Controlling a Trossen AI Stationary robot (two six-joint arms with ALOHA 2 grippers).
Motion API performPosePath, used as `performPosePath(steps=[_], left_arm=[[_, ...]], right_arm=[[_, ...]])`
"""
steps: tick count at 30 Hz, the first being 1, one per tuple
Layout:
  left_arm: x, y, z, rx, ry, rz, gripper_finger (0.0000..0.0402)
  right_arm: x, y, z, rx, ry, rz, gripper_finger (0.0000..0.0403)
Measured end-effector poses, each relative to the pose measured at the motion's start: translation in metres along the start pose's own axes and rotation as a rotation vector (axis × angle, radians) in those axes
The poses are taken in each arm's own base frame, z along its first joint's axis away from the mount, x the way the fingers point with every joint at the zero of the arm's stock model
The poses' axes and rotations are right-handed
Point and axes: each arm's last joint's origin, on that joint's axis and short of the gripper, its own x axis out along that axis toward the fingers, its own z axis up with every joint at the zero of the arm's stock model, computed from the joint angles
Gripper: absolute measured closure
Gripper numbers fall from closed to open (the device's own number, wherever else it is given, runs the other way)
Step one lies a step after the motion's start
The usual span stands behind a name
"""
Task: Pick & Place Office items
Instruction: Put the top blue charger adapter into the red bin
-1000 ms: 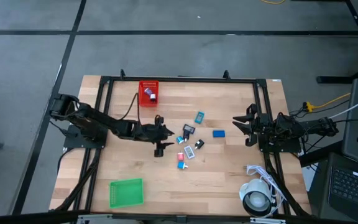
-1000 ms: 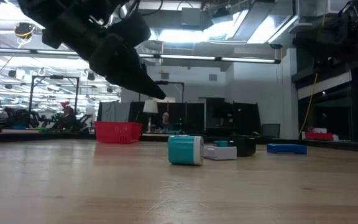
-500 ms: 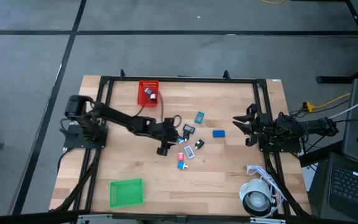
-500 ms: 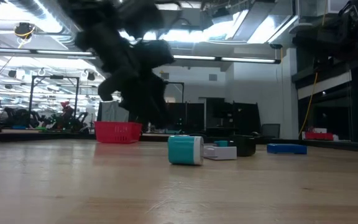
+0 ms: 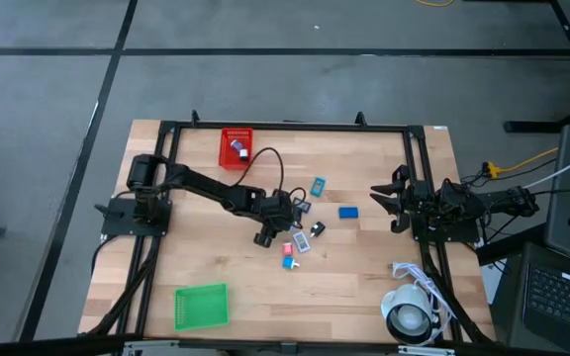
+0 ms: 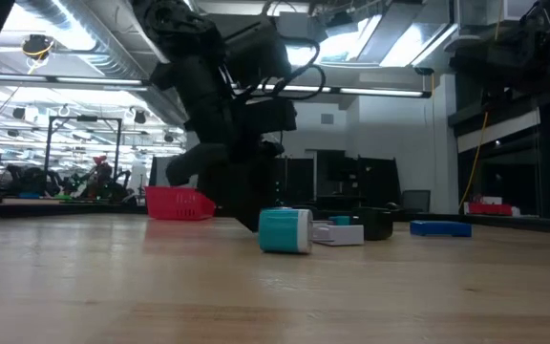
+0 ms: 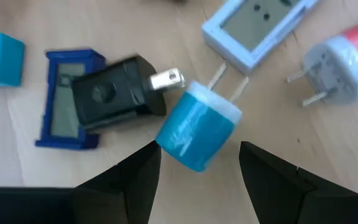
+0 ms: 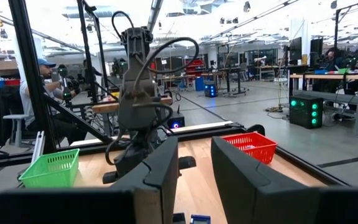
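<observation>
The teal plug adapter (image 7: 196, 132) lies on its side near the middle of the worktop (image 5: 364, 267), its two prongs pointing away from the left end effector (image 7: 197, 165), whose fingers (image 7: 124, 177) stand released on either side of it without touching. That straddle reads as the lining-up for a grasp: the fingers are spread a little wider than the teal body, so closing would take it across its sides.

Touching the teal piece is a black plug block (image 7: 114, 93) with a metal prong, which lies partly over a flat blue frame (image 7: 67, 99). A small teal device with a grey screen sits just beyond that. A white adapter with a grey face (image 7: 253, 28) and a white-and-red plug (image 7: 340, 62) lie close on the other side. From above, the same cluster sits in the worktop's centre, with a blue block (image 5: 348, 211) a little to its right.

The red mesh bin (image 5: 237, 148) stands at the far edge, with a small item inside; the green mesh bin (image 5: 201, 305) stands near the front left. The white roll with cable (image 5: 411, 314) is at the near right corner.

The right end effector (image 5: 382, 201) waits at the right edge, its fingers parted and empty.

Compared with a second ago, the left arm has shifted only slightly sideways, and has dropped low.
</observation>
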Motion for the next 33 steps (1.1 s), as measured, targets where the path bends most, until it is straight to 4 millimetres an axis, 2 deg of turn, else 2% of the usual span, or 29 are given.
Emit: performPosePath(steps=[9,19,28,33], left_arm=[[0.000,0.002,0.008,0.021,-0.094,0.003,0.0188],[0.000,0.001,0.009,0.029,-0.103,0.005,0.0188],[0.019,-0.003,0.007,0.010,-0.121,-0.048,0.0189],[0.022,-0.004,0.009,-0.011,-0.140,-0.052,0.0219]], right_arm=[[0.000,0.000,0.000,-0.001,0.003,0.000,0.0300],[0.000,0.000,0.000,-0.001,0.003,0.003,0.0300],[0.000,0.000,0.000,0.000,0.001,0.003,0.0300],[0.000,0.000,0.000,0.000,0.000,0.002,0.0300]])
